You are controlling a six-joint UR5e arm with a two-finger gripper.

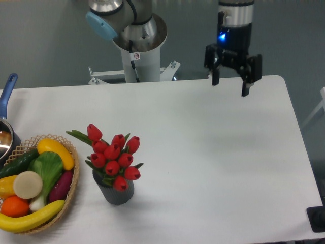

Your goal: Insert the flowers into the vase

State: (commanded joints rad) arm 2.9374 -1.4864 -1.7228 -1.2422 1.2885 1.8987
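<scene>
Task looks done | flowers (pixel 112 156) stand upright in the vase (pixel 117 192), beside the basket (pixel 72 188) | gripper (pixel 229 85) wide, empty, well apart above table's far edge | nothing left.

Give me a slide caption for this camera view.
Red tulips standing in the grey vase, open gripper raised far off.

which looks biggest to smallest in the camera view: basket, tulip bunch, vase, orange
1. basket
2. tulip bunch
3. vase, largely hidden under the tulips
4. orange, partly covered too, so the last two are unsure
</scene>
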